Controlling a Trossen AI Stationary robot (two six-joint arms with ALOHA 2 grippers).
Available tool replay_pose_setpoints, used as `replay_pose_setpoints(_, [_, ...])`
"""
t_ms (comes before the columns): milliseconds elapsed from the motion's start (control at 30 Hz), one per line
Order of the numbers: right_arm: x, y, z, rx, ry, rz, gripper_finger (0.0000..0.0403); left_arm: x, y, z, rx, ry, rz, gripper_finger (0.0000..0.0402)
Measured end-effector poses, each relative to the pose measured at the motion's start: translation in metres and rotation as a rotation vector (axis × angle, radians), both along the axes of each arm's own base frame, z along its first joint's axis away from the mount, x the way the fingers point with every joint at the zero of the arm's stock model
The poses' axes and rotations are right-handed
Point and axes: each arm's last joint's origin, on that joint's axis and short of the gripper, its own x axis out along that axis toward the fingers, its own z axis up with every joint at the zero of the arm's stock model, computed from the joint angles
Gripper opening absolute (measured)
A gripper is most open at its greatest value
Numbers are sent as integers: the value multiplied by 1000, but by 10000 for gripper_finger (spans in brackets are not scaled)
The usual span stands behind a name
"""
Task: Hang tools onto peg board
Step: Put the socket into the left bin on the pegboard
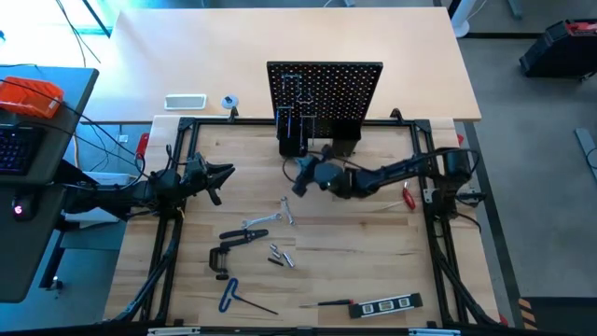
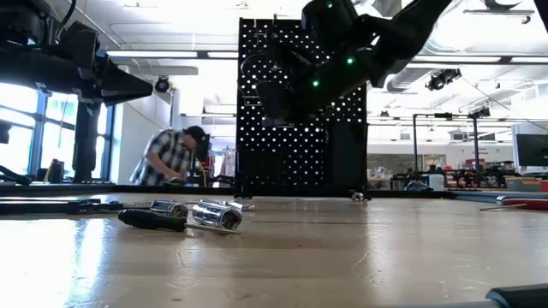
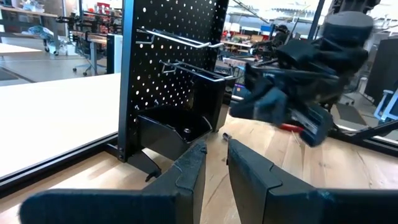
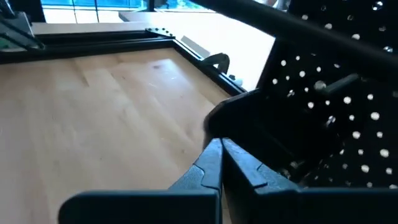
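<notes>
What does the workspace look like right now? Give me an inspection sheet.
Surface: wooden table, mostly bare on its right side.
Job's things: peg board upright at the back edge; pliers, C-clamp, hex key, level lie loose in front.
Clutter: white tray behind the frame.
End effectors: right end effector shut, empty, close to the peg board's holder boxes; left end effector slightly open, empty, at the table's left side.
Cables: bundles at the left edge.
Surroundings: a person beyond the table.
</notes>
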Motion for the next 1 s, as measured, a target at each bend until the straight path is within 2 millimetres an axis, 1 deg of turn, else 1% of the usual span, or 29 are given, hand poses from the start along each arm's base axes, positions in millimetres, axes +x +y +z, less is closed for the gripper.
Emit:
replay_pose_setpoints(167, [1, -22, 2, 19, -5, -16, 0, 0, 0, 0, 0, 1, 0, 60])
replay_pose_setpoints(400, [1, -40, -2, 31, -14, -27, 0, 0, 0, 0, 1, 0, 0, 60])
replay_pose_setpoints(567, [5, -43, -11, 29, -25, -25, 0, 0, 0, 0, 0, 0, 0, 60])
replay_pose_setpoints(700, [4, -45, -19, 34, 4, -34, 0, 0, 0, 0, 0, 4, 0, 60])
replay_pose_setpoints(800, [5, -45, -16, 24, -14, -57, 0, 0, 0, 0, 0, 6, 0, 60])
replay_pose_setpoints(1000, [4, -45, -16, 18, -8, -65, 0, 0, 0, 0, 0, 5, 0, 60])
